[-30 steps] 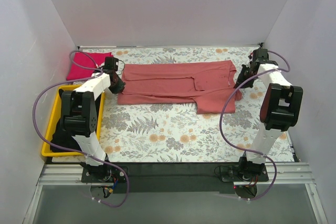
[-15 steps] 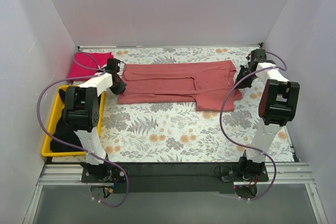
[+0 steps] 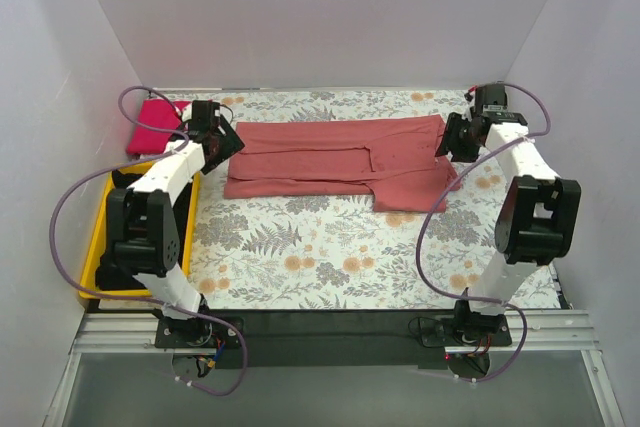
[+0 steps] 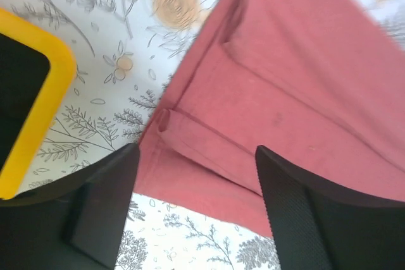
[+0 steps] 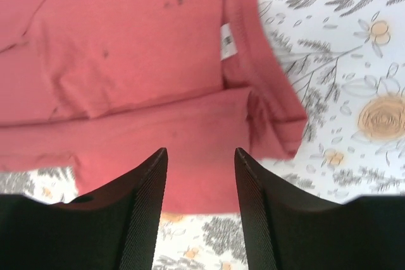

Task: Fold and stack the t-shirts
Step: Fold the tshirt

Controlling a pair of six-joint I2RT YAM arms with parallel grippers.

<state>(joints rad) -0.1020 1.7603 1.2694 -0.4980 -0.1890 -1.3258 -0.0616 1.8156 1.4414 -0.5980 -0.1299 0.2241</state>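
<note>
A dusty salmon-red t-shirt (image 3: 330,157) lies folded lengthwise into a long strip across the back of the table. My left gripper (image 3: 228,139) hovers open at its left end, the folded hem (image 4: 209,156) showing between the fingers with nothing held. Over the shirt's right end, by the collar (image 5: 243,49), my right gripper (image 3: 447,137) stands open and empty too. A magenta-pink t-shirt (image 3: 152,123) lies folded at the back left corner. Dark cloth fills the yellow bin.
The yellow bin (image 3: 97,237) sits along the left edge beside the left arm; its rim (image 4: 38,112) shows in the left wrist view. White walls close in the back and both sides. Floral cloth (image 3: 330,257) covers the table.
Both grippers have opened and let go of the salmon-red shirt's ends. Each arm has lifted and drawn slightly back toward the far wall. The shirt lies still.
</note>
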